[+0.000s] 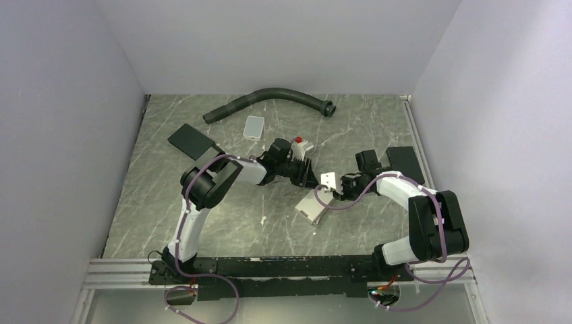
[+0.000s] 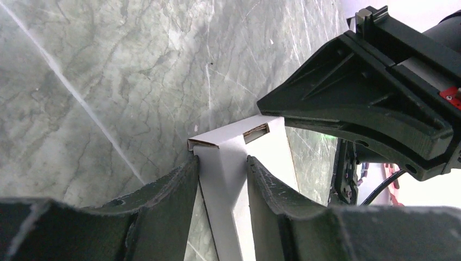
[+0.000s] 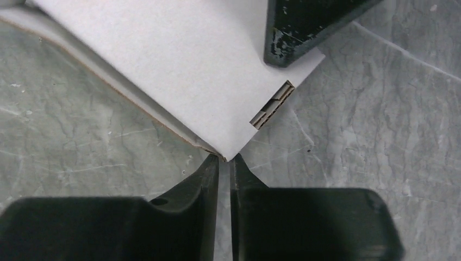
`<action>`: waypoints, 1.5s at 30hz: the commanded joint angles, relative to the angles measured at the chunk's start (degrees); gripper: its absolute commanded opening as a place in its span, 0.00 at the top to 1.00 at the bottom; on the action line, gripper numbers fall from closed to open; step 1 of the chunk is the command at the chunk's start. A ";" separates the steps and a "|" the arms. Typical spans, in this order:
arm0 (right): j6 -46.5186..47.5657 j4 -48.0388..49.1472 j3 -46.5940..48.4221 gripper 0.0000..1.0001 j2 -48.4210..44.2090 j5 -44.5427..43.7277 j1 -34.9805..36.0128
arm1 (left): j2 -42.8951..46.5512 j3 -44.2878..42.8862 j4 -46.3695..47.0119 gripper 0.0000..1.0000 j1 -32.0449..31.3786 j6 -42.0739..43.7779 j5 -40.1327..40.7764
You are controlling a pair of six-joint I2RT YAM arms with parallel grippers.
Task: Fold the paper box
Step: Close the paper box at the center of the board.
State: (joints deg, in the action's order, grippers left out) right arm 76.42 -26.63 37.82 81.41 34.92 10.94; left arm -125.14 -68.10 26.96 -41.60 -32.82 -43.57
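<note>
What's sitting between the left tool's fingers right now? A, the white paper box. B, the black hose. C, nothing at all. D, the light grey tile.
A: the left wrist view shows the white paper box clamped between the two fingers of the left tool.

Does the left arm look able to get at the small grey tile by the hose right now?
Probably not yet: the left gripper is closed on the paper box. The grey tile lies close with nothing between, so after letting go, likely yes.
</note>
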 commanded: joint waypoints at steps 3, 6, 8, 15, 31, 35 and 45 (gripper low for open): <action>9.52 3.91 1.67 1.00 0.84 8.17 4.38 | -6.69 -1.78 -13.88 0.55 -5.87 4.35 -3.34; 6.40 7.86 0.35 1.00 0.86 6.16 7.17 | -7.53 -3.40 -14.92 0.55 -6.81 5.00 -3.62; 1.61 11.19 0.02 1.00 1.14 4.32 8.37 | -7.97 -3.64 -14.66 0.55 -6.92 4.69 -3.79; -4.29 8.46 1.21 0.97 1.36 0.57 7.70 | -6.28 -0.72 -13.30 0.53 -5.47 3.10 -1.64; -0.31 -8.03 7.03 0.47 -1.15 4.03 1.55 | 2.62 2.20 -10.62 0.46 0.27 1.80 3.06; 0.49 -7.15 6.17 0.44 -0.30 2.28 1.63 | 3.06 1.68 -11.43 0.46 0.85 2.60 2.90; 15.74 -15.71 5.79 0.26 -1.56 5.36 -0.16 | 5.53 4.20 -12.01 0.44 0.91 5.78 2.84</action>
State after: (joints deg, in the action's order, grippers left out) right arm 80.18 -35.68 42.85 81.62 35.75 11.03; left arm -121.21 -66.39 20.99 -40.99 -30.83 -42.74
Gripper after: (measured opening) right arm 0.665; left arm 0.544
